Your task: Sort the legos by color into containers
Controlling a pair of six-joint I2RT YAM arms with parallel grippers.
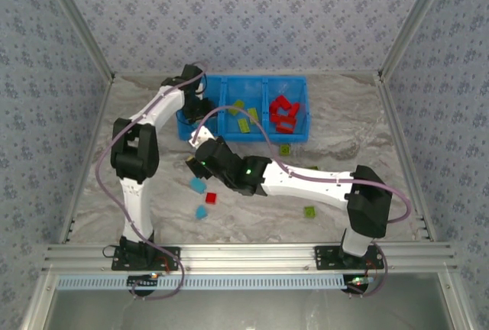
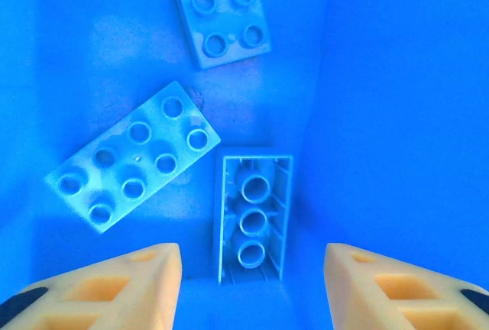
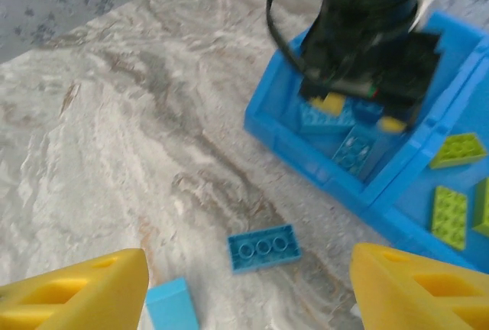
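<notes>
Sorting bench, seen from above: a bright blue rectangular plastic bin [image 1: 299, 136] sits at the far centre of the marbled bench [image 1: 367, 131]. Red studded plastic bricks [image 1: 284, 114] lie in its right compartment, lime green bricks [image 1: 243, 122] in the middle and light blue bricks [image 2: 134, 163] in the left, beneath the left arm's fingers [image 2: 114, 288]. In front of the bin, a loose red brick [image 1: 211, 198] and three loose light blue bricks [image 1: 198, 185] cluster to the left. Three loose lime green bricks [image 1: 309, 211] lie to the right.

Light is bright and even, shadows are soft. The right wrist view is blurred, mostly at the containers [image 3: 306, 154].
</notes>
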